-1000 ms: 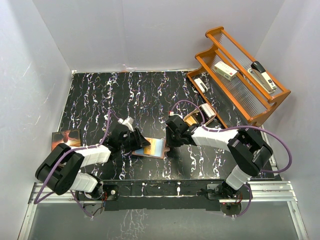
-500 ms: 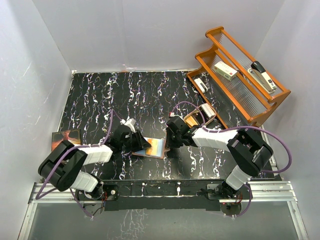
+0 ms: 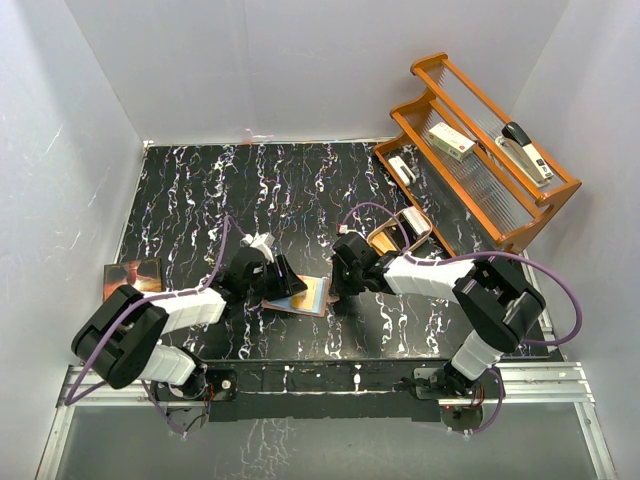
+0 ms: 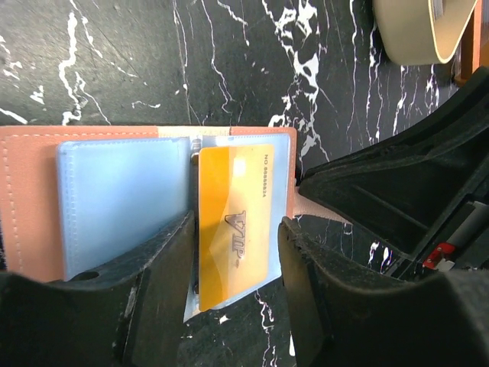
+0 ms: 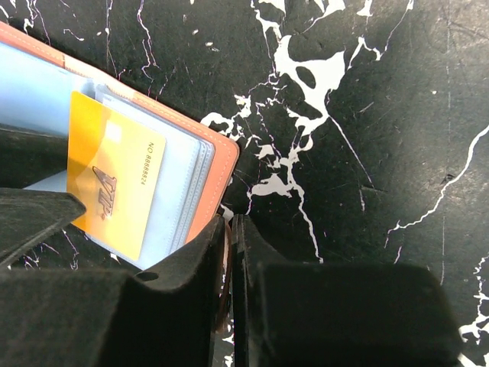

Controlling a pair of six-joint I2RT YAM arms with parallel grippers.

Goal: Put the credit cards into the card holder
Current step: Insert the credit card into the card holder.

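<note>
Nearest you, toward the front of the table (image 3: 200, 190), both grippers meet over the holder (image 4: 23, 199), which lies open and flat with its inside facing up. Your left gripper (image 4: 237, 222) hangs over the holder's right half. Its fingers (image 4: 164, 275) are spread, one on each side of the orange card (image 4: 233, 176), with a thin gap showing along both long edges, so nothing is clamped. That card lies lengthwise on the clear pockets of the right half, with its near end just short of the holder's edge. You cannot tell from here whether it is tucked into a pocket or only resting on top. The holder's own light-blue pocket page lies flat across the left half, beside the orange card.

Your right gripper (image 5: 229, 222) sits at the holder's right edge. Its fingers are pressed almost together, and a thin brown strip of the holder's tab is pinched between them.

Off to your left, at the table's edge, lies the booklet (image 3: 133, 275), well apart from the holder. Just behind the right arm is the dish (image 4: 409, 30). Farthest back on the right stands the rack (image 3: 437, 65), with a stapler (image 3: 525, 150) on its upper shelf.
</note>
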